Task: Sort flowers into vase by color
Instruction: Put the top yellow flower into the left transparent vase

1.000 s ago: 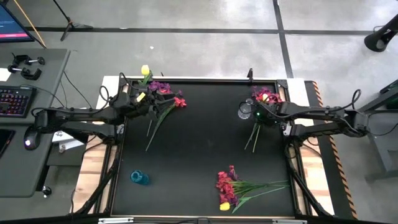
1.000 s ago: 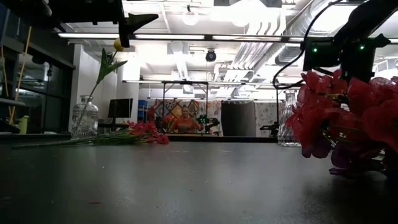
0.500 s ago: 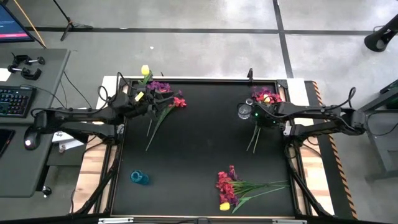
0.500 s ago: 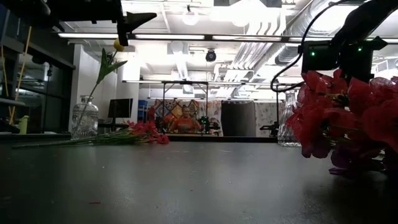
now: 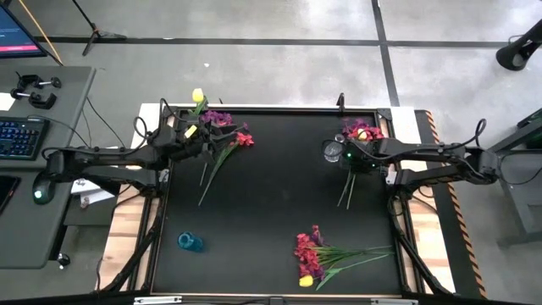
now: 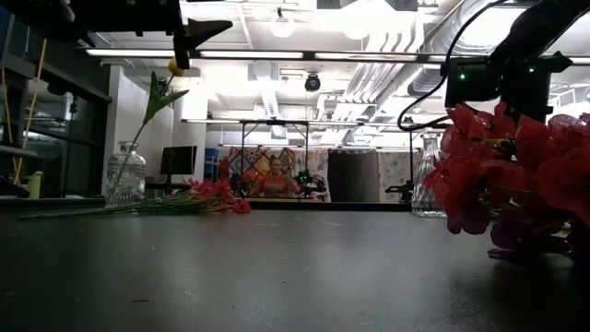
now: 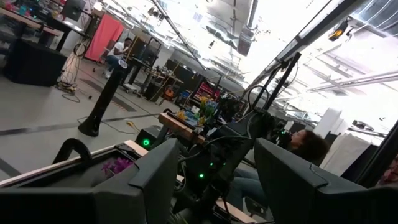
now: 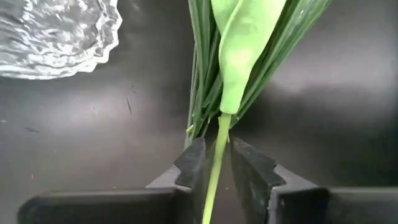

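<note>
My right gripper [image 5: 347,158] [image 8: 216,152] stands beside a clear glass vase [image 5: 332,152] [image 8: 56,28] and is shut on a green flower stem. Red and yellow blooms [image 5: 362,130] lie beyond it, toward the far edge, and stems [image 5: 345,191] trail toward the near edge. My left gripper [image 5: 193,138] [image 7: 214,149] is open and tilted, beside a bunch of purple and red flowers [image 5: 222,127] at the far left. Next to that bunch, a yellow flower [image 5: 197,96] [image 6: 173,66] stands with its stem in another glass vase [image 6: 124,175]. A third bunch [image 5: 318,254] lies near the table's near edge. My right gripper pinches one pale green stem [image 8: 219,134] between its two fingers [image 8: 193,163], just below a broad leaf [image 8: 245,50]. The fingers come from above, pointing down. Further dark stems [image 8: 199,93] run beside it; whether they are held or lie on the table I cannot tell.
A small blue object [image 5: 190,242] sits at the near left of the black table [image 5: 271,203]. In the low view the near bunch's red blooms [image 6: 516,175] fill the right foreground. A desk with keyboard and mouse [image 5: 21,135] stands left of the table. A person [image 6: 274,177] sits far behind.
My right gripper has edged slightly toward the table's left, closer to the glass vase, and the stems below it have shifted with it.
</note>
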